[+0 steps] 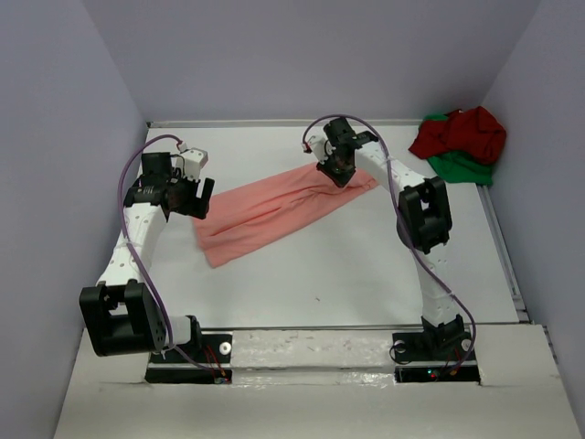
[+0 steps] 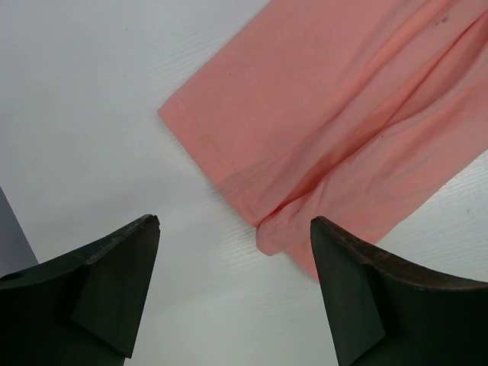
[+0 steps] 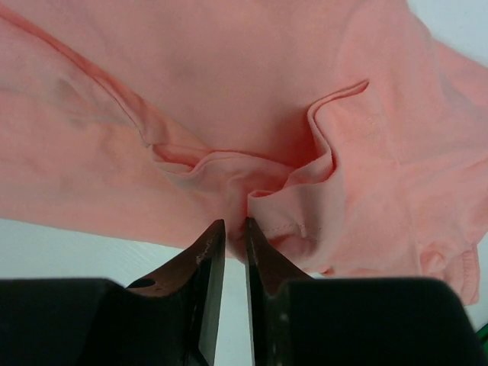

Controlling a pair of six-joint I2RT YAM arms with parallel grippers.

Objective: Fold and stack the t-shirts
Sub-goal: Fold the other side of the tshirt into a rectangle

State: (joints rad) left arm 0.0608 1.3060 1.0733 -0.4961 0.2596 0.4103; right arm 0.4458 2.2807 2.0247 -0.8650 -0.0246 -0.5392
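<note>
The salmon-pink t-shirt [image 1: 274,212] lies stretched in a long band across the middle of the table, from lower left to upper right. My right gripper [image 1: 340,174] is just opening at a bunched fold of it [image 3: 252,191] at its upper right end. My left gripper [image 1: 194,197] is open and empty, just left of the shirt's lower left end; its corner [image 2: 282,236] lies close to the right finger [image 2: 358,297]. The dark red t-shirt [image 1: 462,133] lies crumpled on the bright green t-shirt [image 1: 462,167] at the back right corner.
Grey walls close in the white table [image 1: 366,274] on the left, back and right. A raised rail [image 1: 507,265] runs along the table's right edge. The arm bases stand at the near edge.
</note>
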